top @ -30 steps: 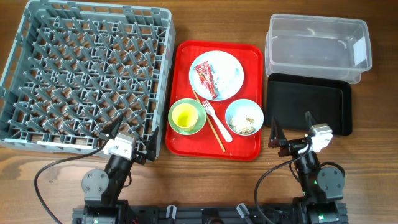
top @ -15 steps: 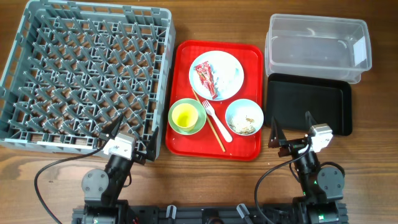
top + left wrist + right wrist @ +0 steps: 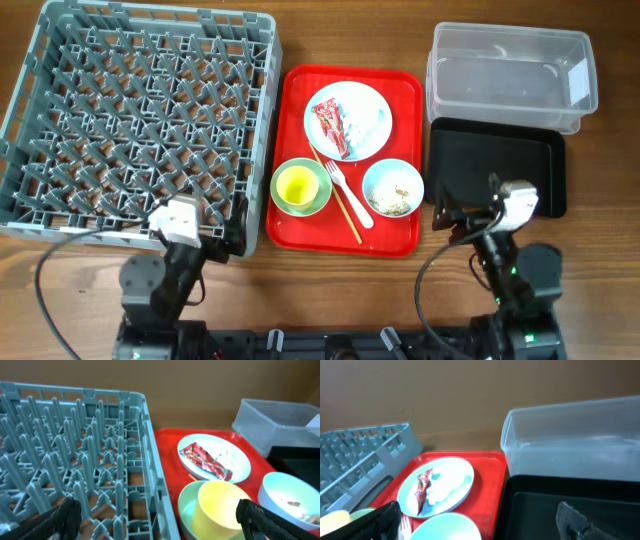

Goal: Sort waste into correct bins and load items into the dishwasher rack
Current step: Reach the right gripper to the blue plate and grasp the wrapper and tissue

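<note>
The grey rack [image 3: 140, 120] fills the left. On the red tray [image 3: 300, 100] are a pale-blue plate [image 3: 368, 115] with the red-and-white wrapper [image 3: 329, 128], a yellow-green cup [image 3: 297, 186], a white fork [image 3: 348, 192], chopsticks [image 3: 345, 210], and a pale-blue bowl [image 3: 375, 178] holding beige scraps [image 3: 395, 200]. The clear tub [image 3: 505, 70] and black tray [image 3: 500, 160] are at the right. My left gripper [image 3: 212, 228] [image 3: 160, 520] is open and empty over the rack's near right corner, with the cup [image 3: 220, 507] to its right. My right gripper [image 3: 468, 208] [image 3: 480, 522] is open and empty at the black tray's [image 3: 560, 505] near left corner.
The cup stands in a pale-green dish [image 3: 187, 505]. The rack's right wall [image 3: 155, 470] runs close along the red tray's left edge. Bare wooden table [image 3: 330, 290] lies along the front, between the two arm bases.
Both wrists have shifted slightly away from the table's front edge. The left one has also turned a little. Both grippers stay open and nothing on the table has moved.
</note>
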Controlling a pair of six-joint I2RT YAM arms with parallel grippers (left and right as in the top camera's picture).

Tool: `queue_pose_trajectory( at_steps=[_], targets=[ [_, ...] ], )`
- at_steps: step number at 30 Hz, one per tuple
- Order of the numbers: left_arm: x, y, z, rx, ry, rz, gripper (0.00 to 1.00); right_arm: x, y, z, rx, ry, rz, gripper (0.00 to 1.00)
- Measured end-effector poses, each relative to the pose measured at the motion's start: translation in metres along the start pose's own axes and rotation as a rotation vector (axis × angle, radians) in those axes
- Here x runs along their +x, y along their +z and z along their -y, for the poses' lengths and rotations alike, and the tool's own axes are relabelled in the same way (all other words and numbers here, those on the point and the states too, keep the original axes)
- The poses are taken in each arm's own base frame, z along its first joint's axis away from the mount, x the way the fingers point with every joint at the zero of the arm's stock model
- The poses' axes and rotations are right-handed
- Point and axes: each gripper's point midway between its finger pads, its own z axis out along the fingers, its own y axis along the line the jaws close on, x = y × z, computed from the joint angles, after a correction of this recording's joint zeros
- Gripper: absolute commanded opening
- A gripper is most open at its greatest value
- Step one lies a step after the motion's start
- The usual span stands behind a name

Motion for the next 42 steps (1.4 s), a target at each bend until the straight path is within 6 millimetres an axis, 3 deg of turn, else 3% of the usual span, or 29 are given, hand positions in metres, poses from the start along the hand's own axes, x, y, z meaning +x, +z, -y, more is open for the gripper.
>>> queue_pose_trajectory(
  at_steps=[4,8,11,14,17,21,26,29,31,33,36,42],
  targets=[
    [-0.021,0.003,0.0,-0.023,-0.037,-0.155,1.0,-0.029,0.016,-0.006,0.017,0.021,-0.143,1.0],
    [-0.022,0.013,-0.003,-0.045,-0.094,-0.388,1.0,-0.046,0.046,-0.008,0.048,0.046,-0.346,1.0],
    [-0.03,0.021,-0.004,-0.052,-0.113,-0.464,1.0,-0.04,0.061,-0.007,0.081,0.07,-0.559,1.0],
    [-0.03,0.024,-0.005,-0.054,-0.118,-0.486,1.0,-0.036,0.074,-0.01,0.061,0.085,-0.627,1.0],
    [-0.03,0.024,-0.005,-0.054,-0.118,-0.485,1.0,-0.029,0.077,-0.023,-0.02,0.095,-0.654,1.0],
    [-0.03,0.024,-0.005,-0.054,-0.118,-0.486,1.0,-0.032,0.067,-0.024,0.003,0.118,-0.722,1.0],
    [-0.031,0.024,-0.005,-0.053,-0.118,-0.485,1.0,-0.106,0.095,-0.041,-0.006,0.092,-0.657,1.0],
    [-0.03,0.024,-0.004,-0.053,-0.119,-0.487,1.0,-0.122,0.137,-0.064,-0.028,0.038,-0.644,1.0],
    [-0.03,0.024,-0.004,-0.053,-0.119,-0.487,1.0,-0.109,0.165,-0.076,-0.026,0.015,-0.668,0.98],
    [-0.031,0.024,-0.004,-0.053,-0.119,-0.486,1.0,-0.066,0.201,-0.083,0.009,0.016,-0.74,0.95],
    [-0.031,0.024,-0.005,-0.054,-0.119,-0.487,1.0,-0.005,0.226,-0.086,0.062,0.043,-0.857,0.91],
    [-0.03,0.024,-0.005,-0.054,-0.119,-0.487,1.0,0.11,0.243,-0.077,0.248,0.186,-1.068,0.73]
  ],
)
